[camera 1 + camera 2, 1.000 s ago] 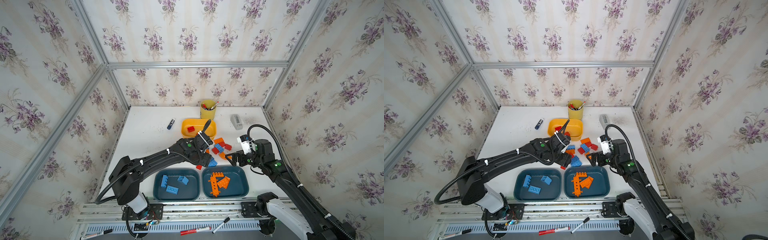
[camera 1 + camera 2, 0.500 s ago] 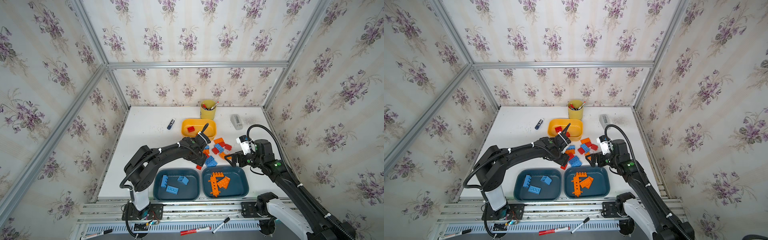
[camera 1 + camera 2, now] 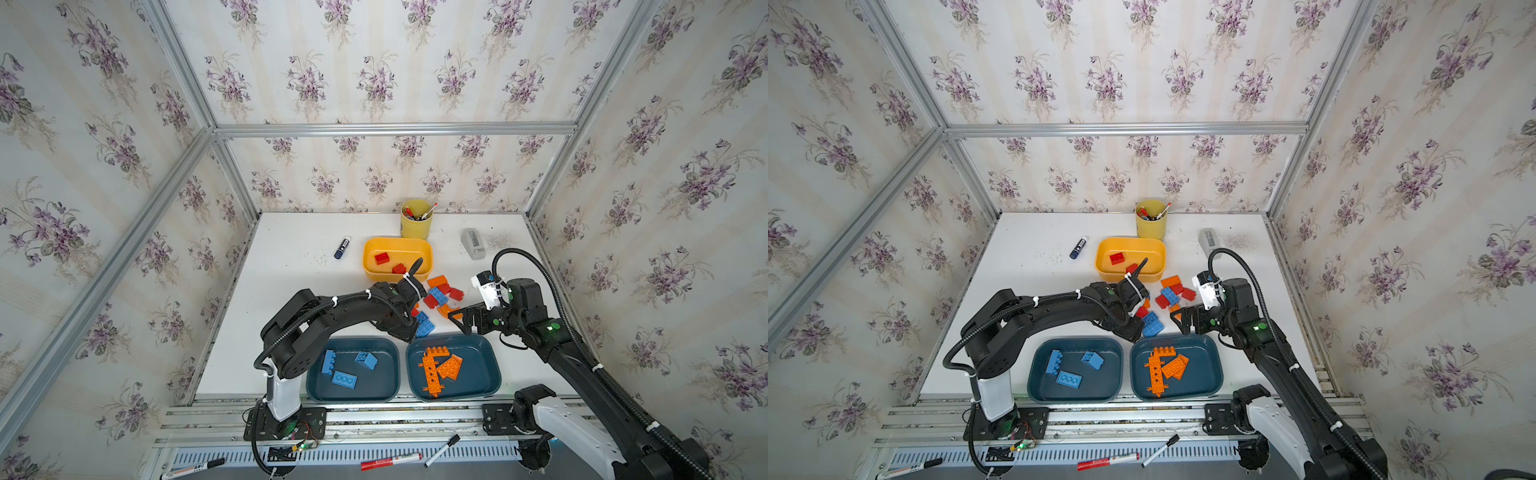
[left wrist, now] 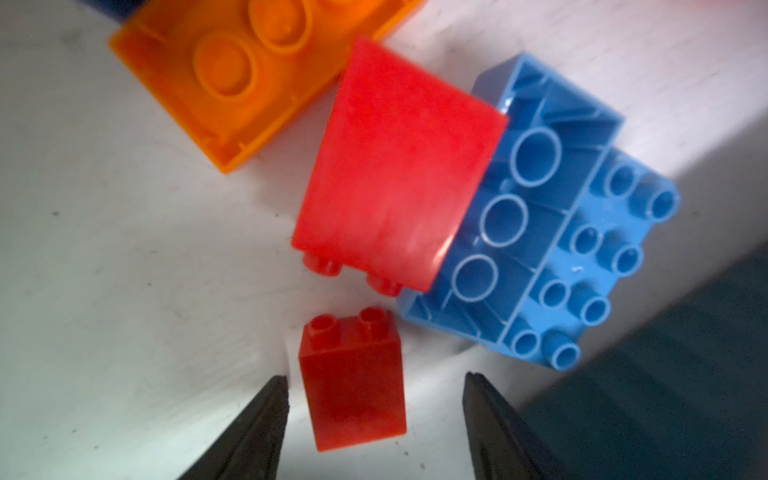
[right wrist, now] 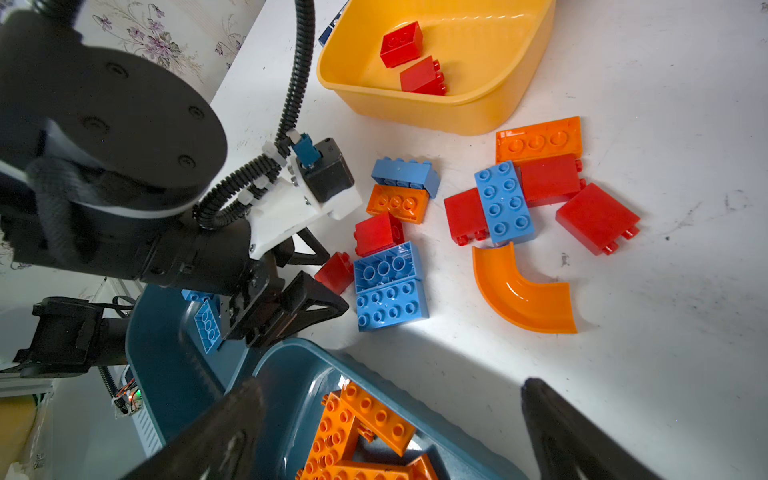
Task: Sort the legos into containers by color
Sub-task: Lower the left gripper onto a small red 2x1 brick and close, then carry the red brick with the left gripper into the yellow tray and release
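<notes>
Robot test cell in a lab: floral-wallpapered panels (image 3: pixel 374 62) on aluminium framing (image 3: pixel 395 129) enclose a white surface (image 3: pixel 291 270).

The wallpaper (image 3: pixel 374 75) is cream-striped with purple flower sprigs. The table (image 3: pixel 299 291) is white, flecked with dark marks. The yellow-orange tub (image 3: pixel 374 274) has 2 red bricks (image 3: pixel 381 258). The left teal tub (image 3: pixel 382 386) has 3 blue bricks (image 3: pixel 344 379), and the right teal tub (image 3: pixel 478 374) has orange bricks (image 3: pixel 432 370). The loose bricks (image 5: pixel 503 203) are red, blue and orange. The curved piece (image 5: pixel 519 291) is orange, and the pen cup (image 3: pixel 415 226) is yellow.
</notes>
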Controlling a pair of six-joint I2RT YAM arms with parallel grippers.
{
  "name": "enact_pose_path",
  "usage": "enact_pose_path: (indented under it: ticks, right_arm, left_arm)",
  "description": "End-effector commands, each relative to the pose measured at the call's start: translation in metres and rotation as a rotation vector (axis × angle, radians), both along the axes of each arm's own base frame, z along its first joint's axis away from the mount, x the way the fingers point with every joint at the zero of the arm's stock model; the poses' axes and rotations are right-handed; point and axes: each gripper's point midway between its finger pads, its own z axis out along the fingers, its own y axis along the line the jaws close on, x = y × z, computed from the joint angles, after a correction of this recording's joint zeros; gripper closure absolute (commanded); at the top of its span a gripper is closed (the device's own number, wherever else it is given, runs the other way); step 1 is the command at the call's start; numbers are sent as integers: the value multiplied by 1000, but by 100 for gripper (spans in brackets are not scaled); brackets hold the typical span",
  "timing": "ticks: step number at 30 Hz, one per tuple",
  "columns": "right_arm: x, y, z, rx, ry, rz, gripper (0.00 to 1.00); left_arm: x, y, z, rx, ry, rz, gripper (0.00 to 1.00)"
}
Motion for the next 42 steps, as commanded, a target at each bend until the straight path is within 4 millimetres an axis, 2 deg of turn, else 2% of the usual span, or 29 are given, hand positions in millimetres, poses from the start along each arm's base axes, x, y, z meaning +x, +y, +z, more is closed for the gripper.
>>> enact_pose_path:
  ticks: [1,8,10,15,17,21,23,26,29,33,37,42]
  right_arm:
    - [3,2,7,12,-22,7,0]
    - [3,2,7,9,-25,7,0]
    - [4,3,8,12,-26,9,0]
    - [3,1,10,6,-32,7,0]
    - [3,1,9,2,-31,6,0]
    - [3,2,7,9,-25,11,0]
    - [5,3,8,10,-27,11,0]
    - [6,3,10,11,-32,9,0]
    - [8,7,14,37,-35,16,0]
    - [11,13,20,83,-44,30,0]
    - [13,15,27,94,-51,39,0]
    - [13,16,29,101,-51,42,0]
  left_arm:
    - [3,8,-8,41,-10,58,31]
    - [10,18,-10,104,-62,77,39]
    - [14,18,-10,113,-74,72,44]
    - [18,16,-8,105,-78,77,66]
    - [21,16,-2,96,-90,77,70]
    - [29,19,11,79,-112,81,72]
    - [34,21,22,72,-123,85,72]
    - [46,21,50,40,-161,81,71]
    - [65,22,81,-1,-217,85,71]
    - [103,31,109,-24,-286,130,70]
    - [141,38,127,-43,-338,189,69]
    - [184,35,126,-64,-356,234,69]
